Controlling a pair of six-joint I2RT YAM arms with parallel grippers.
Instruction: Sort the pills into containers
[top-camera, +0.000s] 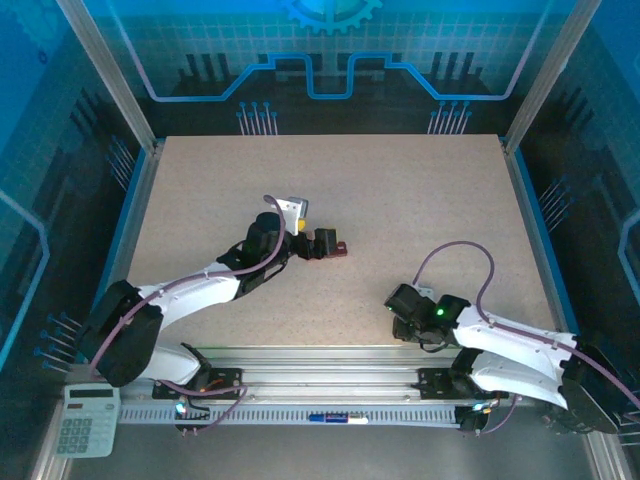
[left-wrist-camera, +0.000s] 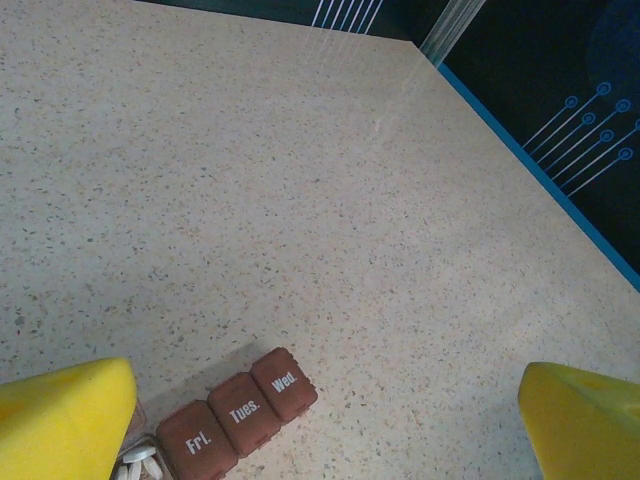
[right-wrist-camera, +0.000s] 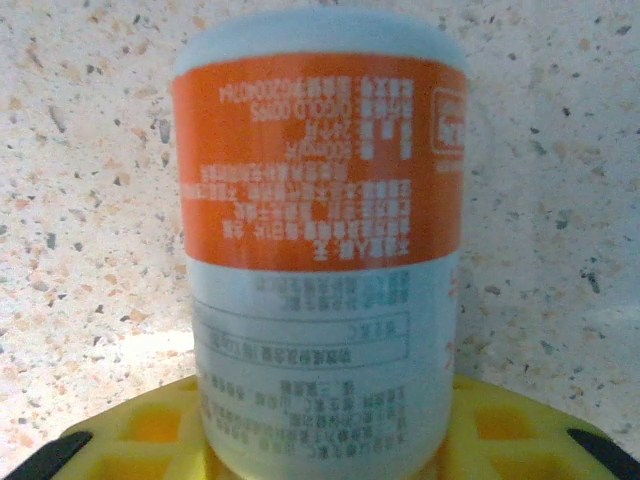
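The containers (left-wrist-camera: 240, 415) form a reddish-brown strip on the table with shut lids marked Fri., Tues. and Wed. At its near end one compartment stands uncovered with white pills (left-wrist-camera: 135, 466) inside. My left gripper (left-wrist-camera: 320, 430) hangs open over it, yellow fingers (left-wrist-camera: 60, 420) far apart and the strip close to the left one. From above, the left gripper (top-camera: 318, 242) sits mid-table right at the containers (top-camera: 338, 248). A white pill bottle (right-wrist-camera: 318, 240) with an orange label stands out from my right gripper (right-wrist-camera: 320, 450), whose yellow pads flank its cap end. The right gripper (top-camera: 403, 306) is low near the front.
A calculator (top-camera: 85, 420) lies at the front left corner beside the rail, and a pen (top-camera: 335, 418) rests on the rail. Blue walls and metal posts ring the speckled table (top-camera: 400, 190). Wide bare tabletop stretches behind and to the right of the strip.
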